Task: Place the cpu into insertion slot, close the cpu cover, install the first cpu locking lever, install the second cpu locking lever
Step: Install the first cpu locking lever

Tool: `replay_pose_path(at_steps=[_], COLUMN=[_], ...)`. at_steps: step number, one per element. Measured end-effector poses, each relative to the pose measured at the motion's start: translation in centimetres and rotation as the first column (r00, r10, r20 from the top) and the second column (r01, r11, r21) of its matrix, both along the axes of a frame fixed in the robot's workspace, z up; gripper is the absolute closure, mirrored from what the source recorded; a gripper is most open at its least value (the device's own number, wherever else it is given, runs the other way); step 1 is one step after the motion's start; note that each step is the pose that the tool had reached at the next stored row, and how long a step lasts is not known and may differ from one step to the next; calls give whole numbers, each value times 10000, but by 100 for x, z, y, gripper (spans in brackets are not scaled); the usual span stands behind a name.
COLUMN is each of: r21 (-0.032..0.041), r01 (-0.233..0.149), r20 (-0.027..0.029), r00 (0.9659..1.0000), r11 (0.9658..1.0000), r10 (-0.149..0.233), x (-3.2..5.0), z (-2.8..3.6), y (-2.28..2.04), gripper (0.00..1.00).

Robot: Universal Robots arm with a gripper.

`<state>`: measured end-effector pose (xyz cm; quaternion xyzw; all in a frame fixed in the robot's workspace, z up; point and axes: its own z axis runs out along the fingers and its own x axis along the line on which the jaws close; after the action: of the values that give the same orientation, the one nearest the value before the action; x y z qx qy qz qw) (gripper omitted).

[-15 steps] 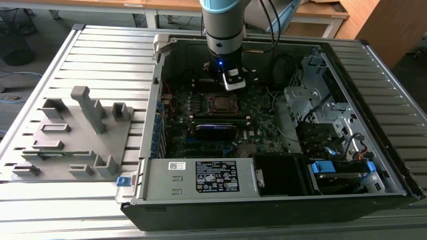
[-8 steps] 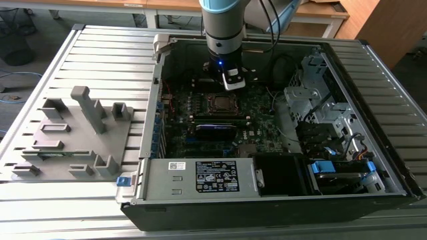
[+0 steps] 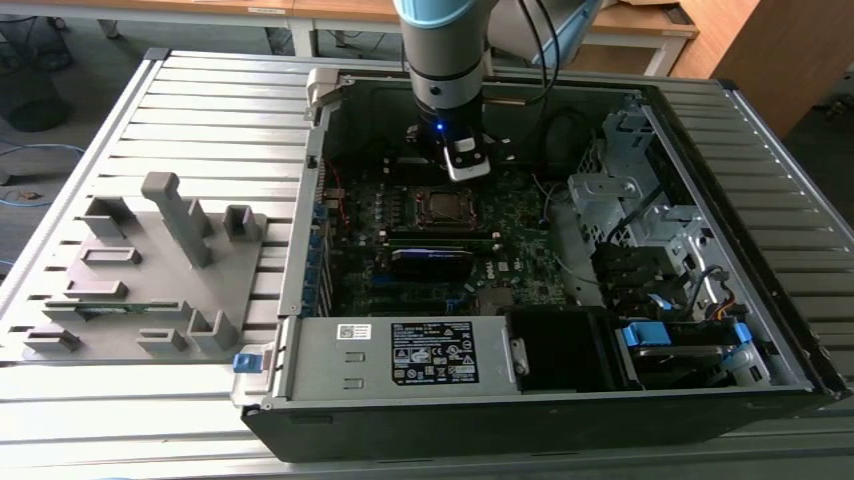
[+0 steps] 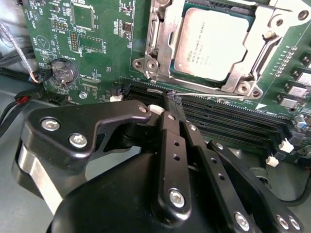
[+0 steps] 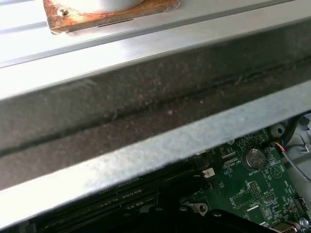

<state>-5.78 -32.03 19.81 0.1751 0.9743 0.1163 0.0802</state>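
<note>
**Layout about the insertion slot**

The cpu (image 4: 214, 43) is seated in the insertion slot (image 3: 439, 205), framed by the cpu cover (image 4: 252, 73). The slot is set on the motherboard (image 3: 441, 240) inside the computer case (image 3: 561, 400). The gripper (image 3: 461, 165) is positioned just beyond the slot. A fixture tray (image 3: 134, 290) is placed well apart from the slot, towards the exterior view's left.

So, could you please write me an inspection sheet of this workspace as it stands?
Surface: slatted metal table carrying an open computer case.
Job's things: cpu sits in the socket, silver cover framing it.
Clutter: grey holder block beside the case.
Gripper: gripper shut, tips by the memory slots below the socket.
Cables: bundles inside the case.
Surroundings: wooden desks behind.
</note>
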Motion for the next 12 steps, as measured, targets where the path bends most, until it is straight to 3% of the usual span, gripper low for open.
replay_pose_path(at_steps=[8,12], r21=[-1,-93], r01=[0,1], r20=[14,14], r00=[10000,10000], r11=[10000,10000], r10=[0,-1], x=[-3,-4], z=[-9,-26], y=[0,0], gripper=[89,89])
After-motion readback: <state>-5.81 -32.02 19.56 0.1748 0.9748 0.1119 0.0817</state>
